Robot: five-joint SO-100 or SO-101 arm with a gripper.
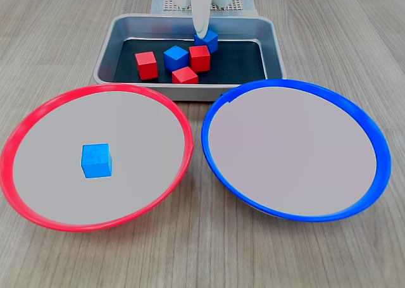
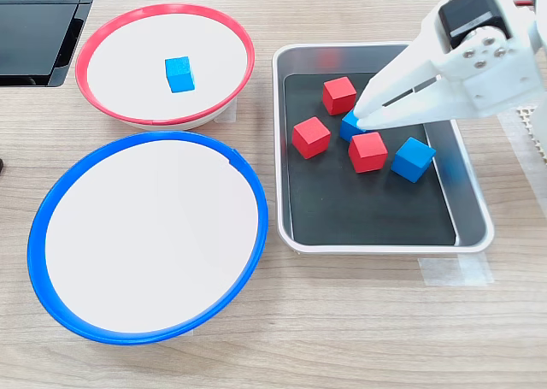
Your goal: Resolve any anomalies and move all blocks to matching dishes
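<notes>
In the first exterior view, a pale wood-grain worktop (image 1: pixel 354 41) carries a large round red-rimmed dish with a pale grey inside (image 1: pixel 38 126) at the first exterior view's left and a matching blue-rimmed dish (image 1: pixel 367 126) at its right, their rims nearly touching. One small matte blue cube (image 1: pixel 96 160) sits in the red-rimmed dish; the blue-rimmed dish holds no cube. Behind them, a rectangular silver metal tray with a black floor (image 1: pixel 266 41) holds three red cubes (image 1: pixel 145 65) (image 1: pixel 199 57) (image 1: pixel 185 76) and two blue cubes (image 1: pixel 176 57) (image 1: pixel 207 40). The white end effector (image 1: pixel 200 30) is above the tray, partly hiding the rear blue cube.

In the second exterior view, the blue cube (image 2: pixel 180 73) lies in the red-rimmed dish (image 2: pixel 102 38) at the top. In the tray (image 2: pixel 385 244), the end effector (image 2: pixel 366 118) points its tips down over a partly hidden blue cube (image 2: pixel 349 126), between two red cubes (image 2: pixel 339 95) (image 2: pixel 367 151). I cannot tell whether the fingers pinch it. A third red cube (image 2: pixel 311 137) and a second blue cube (image 2: pixel 413 159) lie close by.
</notes>
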